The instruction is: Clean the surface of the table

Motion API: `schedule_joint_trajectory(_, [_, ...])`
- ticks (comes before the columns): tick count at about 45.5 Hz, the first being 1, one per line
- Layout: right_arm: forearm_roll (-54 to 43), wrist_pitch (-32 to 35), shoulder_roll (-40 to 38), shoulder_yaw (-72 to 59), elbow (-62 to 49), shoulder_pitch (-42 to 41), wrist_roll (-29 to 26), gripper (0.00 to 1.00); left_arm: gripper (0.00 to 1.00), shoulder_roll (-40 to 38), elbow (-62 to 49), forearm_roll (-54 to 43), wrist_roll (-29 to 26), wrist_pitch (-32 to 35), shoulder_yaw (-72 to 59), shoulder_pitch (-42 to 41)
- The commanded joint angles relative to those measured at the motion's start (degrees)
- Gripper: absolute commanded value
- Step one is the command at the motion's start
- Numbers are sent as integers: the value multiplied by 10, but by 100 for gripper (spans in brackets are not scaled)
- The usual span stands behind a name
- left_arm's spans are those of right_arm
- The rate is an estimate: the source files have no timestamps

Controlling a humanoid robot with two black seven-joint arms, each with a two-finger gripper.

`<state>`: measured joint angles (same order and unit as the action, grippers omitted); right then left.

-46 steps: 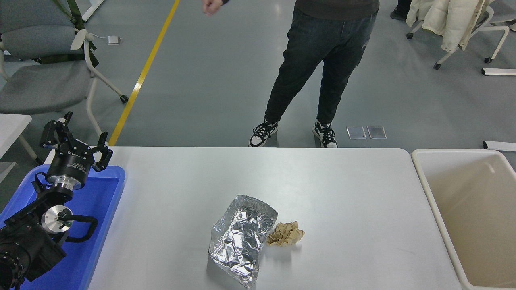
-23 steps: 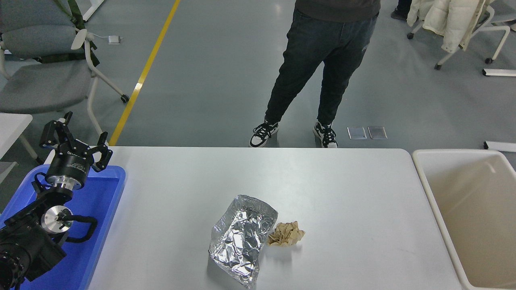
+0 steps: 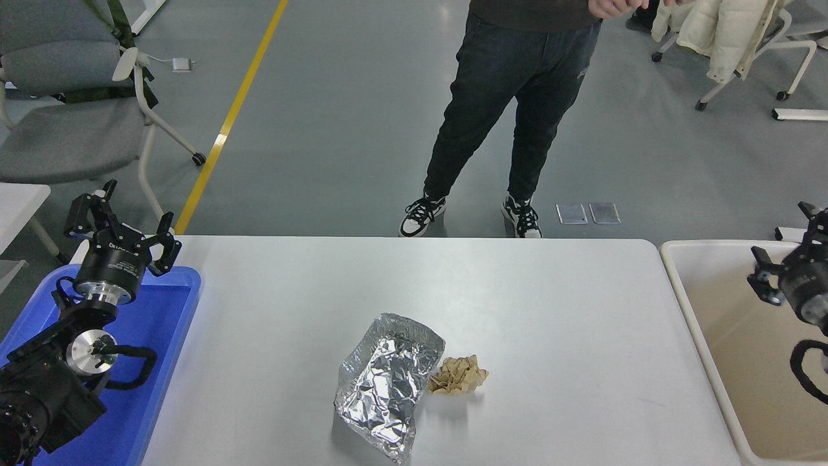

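the right gripper [image 3: 786, 255] has come into view at the right edge, where a moment ago there was only the cream bin [image 3: 679, 304]; it now hangs above the bin's far-right part, its fingers spread apart and holding nothing. the person [image 3: 511, 97] at the far side has shifted a little too, a hand now showing at the top edge. the left gripper [image 3: 119, 223] sits parked over the far corner of the blue tray [image 3: 162, 362], fingers spread and empty.

the table surface [image 3: 550, 310] fills the middle of the view, between tray and bin. on its near-middle part lie a crumpled foil container [image 3: 388, 382] and, touching its right side, a wad of brown paper [image 3: 459, 375]. both are well apart from the right gripper. by my reading, the cleaning has hardly begun: both bits of rubbish are left to pick up and carry off, most likely to the bin, and neither is gripped yet.
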<state>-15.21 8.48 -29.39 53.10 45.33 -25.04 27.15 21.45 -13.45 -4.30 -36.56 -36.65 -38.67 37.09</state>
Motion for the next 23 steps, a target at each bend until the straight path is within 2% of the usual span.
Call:
schedule_joint_trajectory(1, [-87, 7, 104, 71, 38, 35, 49, 100, 100, 0, 0, 0, 0, 0, 0, 0])
schedule_joint_trajectory(10, [-115, 7, 135, 71, 6, 25, 69, 100, 100, 0, -1, 0, 0, -1, 0, 0])
schedule_joint_trajectory(23, [-111, 2, 136, 51, -7, 13, 64, 100, 100, 0, 0, 0, 0, -1, 0, 0])
